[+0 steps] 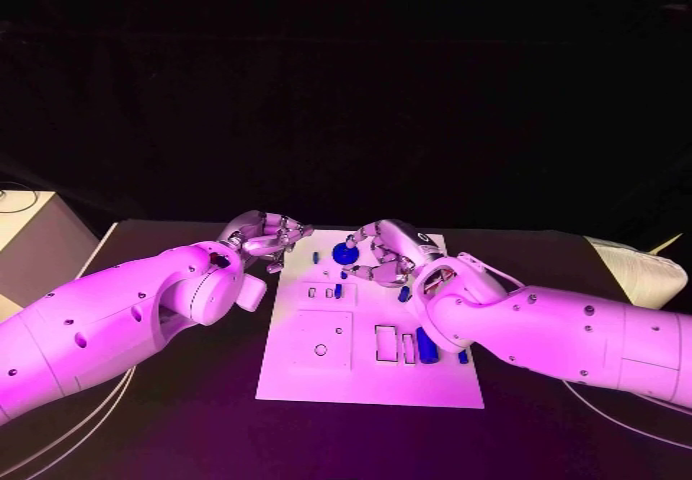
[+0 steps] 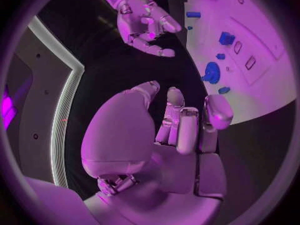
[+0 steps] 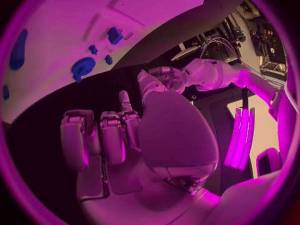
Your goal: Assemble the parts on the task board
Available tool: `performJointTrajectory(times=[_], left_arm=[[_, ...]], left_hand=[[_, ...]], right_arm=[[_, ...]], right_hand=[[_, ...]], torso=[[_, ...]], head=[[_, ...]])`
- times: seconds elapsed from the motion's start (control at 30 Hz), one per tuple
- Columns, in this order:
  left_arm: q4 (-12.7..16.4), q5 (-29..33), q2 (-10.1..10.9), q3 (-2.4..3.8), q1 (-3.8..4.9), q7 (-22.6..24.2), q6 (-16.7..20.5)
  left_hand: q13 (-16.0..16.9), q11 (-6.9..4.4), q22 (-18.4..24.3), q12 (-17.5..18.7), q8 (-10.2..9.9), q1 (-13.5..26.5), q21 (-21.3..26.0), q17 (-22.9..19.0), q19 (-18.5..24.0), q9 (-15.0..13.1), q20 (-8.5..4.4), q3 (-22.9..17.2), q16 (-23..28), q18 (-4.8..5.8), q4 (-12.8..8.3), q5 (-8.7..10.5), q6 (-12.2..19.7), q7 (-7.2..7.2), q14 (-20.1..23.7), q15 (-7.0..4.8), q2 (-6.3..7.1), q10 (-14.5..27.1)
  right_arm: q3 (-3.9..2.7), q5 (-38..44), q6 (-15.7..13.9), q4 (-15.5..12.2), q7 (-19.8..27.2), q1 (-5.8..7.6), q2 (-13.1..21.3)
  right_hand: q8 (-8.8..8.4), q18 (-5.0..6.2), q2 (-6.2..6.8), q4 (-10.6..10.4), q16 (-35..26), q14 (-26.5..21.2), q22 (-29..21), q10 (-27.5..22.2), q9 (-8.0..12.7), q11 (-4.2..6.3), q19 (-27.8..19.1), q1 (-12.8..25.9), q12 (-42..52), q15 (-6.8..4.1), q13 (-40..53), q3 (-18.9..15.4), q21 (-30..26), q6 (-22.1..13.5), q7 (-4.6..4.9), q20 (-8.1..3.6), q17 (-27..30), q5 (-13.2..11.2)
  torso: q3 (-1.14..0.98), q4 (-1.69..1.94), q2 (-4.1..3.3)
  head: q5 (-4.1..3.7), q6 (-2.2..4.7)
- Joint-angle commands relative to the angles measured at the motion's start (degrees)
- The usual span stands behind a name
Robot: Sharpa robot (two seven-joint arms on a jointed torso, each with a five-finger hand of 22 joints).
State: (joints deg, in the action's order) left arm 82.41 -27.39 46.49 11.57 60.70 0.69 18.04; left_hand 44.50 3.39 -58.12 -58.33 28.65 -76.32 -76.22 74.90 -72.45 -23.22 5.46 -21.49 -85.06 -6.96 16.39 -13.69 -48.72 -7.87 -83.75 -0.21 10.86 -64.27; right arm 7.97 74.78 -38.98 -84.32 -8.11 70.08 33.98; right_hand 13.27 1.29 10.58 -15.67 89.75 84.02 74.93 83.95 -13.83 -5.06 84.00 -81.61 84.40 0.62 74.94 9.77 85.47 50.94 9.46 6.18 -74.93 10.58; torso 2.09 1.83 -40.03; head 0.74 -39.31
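The white task board lies mid-table with small blue parts on it. A round blue part stands near its far edge, also seen in the left wrist view and the right wrist view. A long blue part lies on the board's right side. My left hand hovers at the board's far left corner, fingers curled in, holding nothing. My right hand hangs over the far part of the board, just right of the round part, fingers curled in on nothing.
A square blue part and smaller blue pieces sit near the board's middle. A raised square block with a hole occupies the board's near left. Black table surrounds the board. A pale box stands at the far left.
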Motion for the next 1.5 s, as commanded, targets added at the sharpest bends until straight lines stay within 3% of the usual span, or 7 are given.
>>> performJointTrajectory(times=[0.03, 0.3, 0.43, 0.5, 0.67, 0.97, 1.5], left_arm=[[-1.4, -10.0, -1.1, 0.05, 0.51, -10.6, -6.7], [-5.4, -23.0, -4.9, -0.23, 1.96, -23.0, -17.6], [-7.2, -27.1, -7.1, -3.04, 4.81, -26.9, -20.2], [-7.8, -28.4, -8.0, -4.19, 5.98, -28.4, -21.1], [-9.2, -30.8, -10.2, -5.72, 7.86, -31.7, -22.5], [-11.5, -33.3, -13.8, -7.02, 9.45, -35.1, -24.1], [-14.5, -34.8, -17.6, -7.7, 10.24, -36.3, -30.0]], left_hand=[[2.7, -0.08, -1.7, -2.6, 0.9, 1.0, -0.9, 6.1, -1.0, -0.6, -0.05, 0.1, -0.9, 0.94, 0.3, -0.2, 0.6, -0.06, -2.2, -0.13, -0.1, -1.2], [4.5, -0.24, -3.9, -4.3, 1.9, 2.8, -2.1, 7.8, -2.2, -1.2, -0.15, 0.3, -1.7, 1.35, 0.3, -0.33, 0.9, 0.16, -3.0, -0.25, -0.53, -2.0], [7.0, -0.3, -8.9, -6.6, 1.9, 3.3, -4.5, 12.0, -5.1, -1.3, -0.3, -0.1, -3.6, 2.3, 0.3, -0.48, 1.9, 0.13, -5.0, -0.36, -0.62, -3.9], [7.7, -0.22, -10.0, -7.2, 1.7, 3.7, -5.1, 12.9, -5.8, -1.3, -0.32, -0.1, -4.0, 2.51, 0.4, -0.46, 2.3, 0.0, -5.3, -0.33, -0.56, -4.4], [9.4, -0.08, -12.0, -8.6, 1.5, 5.4, -6.1, 14.3, -7.0, -1.2, -0.25, 0.1, -4.6, 2.89, 0.4, -0.33, 2.6, -0.12, -5.9, -0.21, -0.56, -5.5], [10.2, 0.02, -12.9, -9.5, 1.4, 9.8, -6.6, 14.7, -7.4, -1.1, -0.17, 2.0, -4.8, 3.04, 0.5, -0.07, 3.0, -0.13, -6.1, -0.1, -0.59, -5.8], [10.3, -0.06, -13.5, -9.7, 1.8, 11.4, -6.9, 14.9, -7.7, -1.4, -0.17, 3.4, -4.9, 3.17, 0.5, -0.25, 3.0, 0.01, -6.2, -0.13, -1.1, -5.7]], right_arm=[[-0.03, -4.1, 6.5, -1.1, 4.5, 1.31, 1.9], [-0.1, -8.1, 11.8, -2.1, 3.1, 6.21, 7.7], [-0.24, -10.8, 12.0, -0.7, 3.0, 7.7, 9.1], [-0.34, -11.9, 11.9, 0.1, 3.0, 8.0, 9.4], [-0.54, -13.3, 11.6, 1.7, 2.6, 8.37, 9.8], [-0.78, -13.9, 11.0, 3.5, 1.8, 8.57, 10.0], [-0.91, -13.8, 11.1, 4.3, 0.8, 8.61, 9.8]], right_hand=[[0.55, 0.02, -0.17, -0.1, 0.2, 6.0, 10.9, 0.2, -0.2, 0.39, 4.1, -0.7, -0.2, -0.26, 10.0, 0.4, -0.1, 0.9, -0.05, -0.06, -15.1, 0.7], [1.29, 0.01, 0.18, -0.2, 0.2, 6.0, 11.0, 0.2, -0.5, 0.66, 4.1, -1.1, -0.2, -0.52, 10.0, 1.1, -0.1, 1.5, -0.32, -0.31, -15.1, 2.9], [1.45, 0.04, 0.24, -0.1, 0.2, 6.0, 10.9, 0.2, -0.6, 0.72, 4.1, -1.4, -0.3, -0.58, 10.0, 1.5, -0.2, 1.5, -0.37, -0.38, -15.1, 3.5], [1.58, 0.05, 0.44, -0.1, 0.2, 6.0, 10.9, 0.1, -0.7, 0.75, 4.0, -1.6, -0.3, -0.62, 10.0, 2.0, -0.3, 1.4, -0.37, -0.45, -15.1, 4.8], [1.61, 0.06, 0.53, -0.1, 0.2, 6.0, 10.8, 0.1, -0.7, 0.75, 4.0, -1.6, -0.4, -0.63, 9.9, 2.1, -0.3, 1.4, -0.36, -0.46, -15.1, 5.1], [1.48, 0.13, 0.87, -0.2, 0.2, 6.0, 10.6, -0.3, -0.7, 0.69, 3.9, -1.5, -0.7, -0.61, 9.6, 2.3, -0.6, 1.0, -0.28, -0.46, -15.1, 5.4], [1.41, 0.13, 0.93, -0.2, 0.2, 6.0, 10.6, -0.3, -0.7, 0.66, 3.9, -1.4, -0.7, -0.58, 9.6, 2.4, -0.6, 0.8, -0.24, -0.45, -15.1, 5.6]], torso=[[-0.37, -0.33, 0.92], [-0.81, -0.64, 1.56], [-1.12, -1.0, 1.58], [-1.42, -1.12, 1.66], [-1.85, -1.33, 1.75], [-1.89, -1.23, 1.72], [-1.77, -1.31, 1.52]], head=[[0.55, 0.04], [0.96, -0.75], [1.55, -1.0], [1.75, -1.21], [2.15, -1.6], [2.14, -2.36], [1.74, -3.01]])
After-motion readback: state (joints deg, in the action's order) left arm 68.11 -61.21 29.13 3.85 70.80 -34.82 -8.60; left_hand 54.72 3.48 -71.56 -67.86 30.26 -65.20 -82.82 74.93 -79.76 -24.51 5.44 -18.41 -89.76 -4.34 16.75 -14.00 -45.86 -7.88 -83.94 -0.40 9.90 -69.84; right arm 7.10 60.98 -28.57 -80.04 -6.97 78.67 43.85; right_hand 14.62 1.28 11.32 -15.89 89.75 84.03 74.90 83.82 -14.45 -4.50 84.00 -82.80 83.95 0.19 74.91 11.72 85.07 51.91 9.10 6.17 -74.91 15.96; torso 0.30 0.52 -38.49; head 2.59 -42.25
